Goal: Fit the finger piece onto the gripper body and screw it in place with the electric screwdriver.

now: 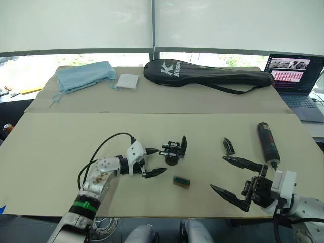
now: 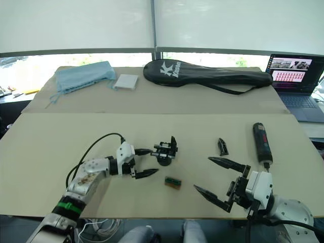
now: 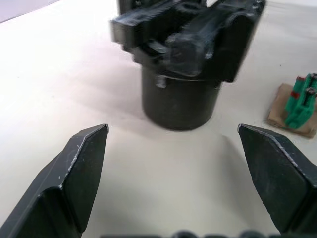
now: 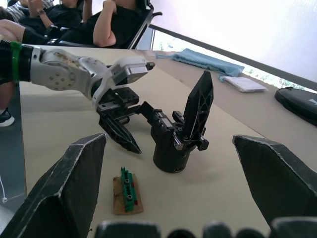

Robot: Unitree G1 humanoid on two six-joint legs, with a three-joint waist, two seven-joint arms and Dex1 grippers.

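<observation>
The gripper body (image 1: pixel 173 152) stands on its round base in the middle of the table, one black pointed finger upright. My left gripper (image 1: pixel 155 161) is open just left of it, its fingers reaching toward the base (image 3: pixel 181 99) without touching. The finger piece (image 1: pixel 229 146) lies flat to the right of the body. Further right lies the electric screwdriver (image 1: pixel 267 143), black with red marks. My right gripper (image 1: pixel 233 177) is open near the front edge, below the finger piece and screwdriver, holding nothing. The right wrist view shows the gripper body (image 4: pixel 181 134) and my left gripper (image 4: pixel 130 114) beyond.
A small green block on a brown card (image 1: pixel 181 181) lies in front of the gripper body. At the back sit a black racket bag (image 1: pixel 207 74), a blue cloth (image 1: pixel 83 75) and a white pad (image 1: pixel 127 81). A laptop (image 1: pixel 296 83) stands far right. Seated people (image 4: pixel 74 20) show beyond the table.
</observation>
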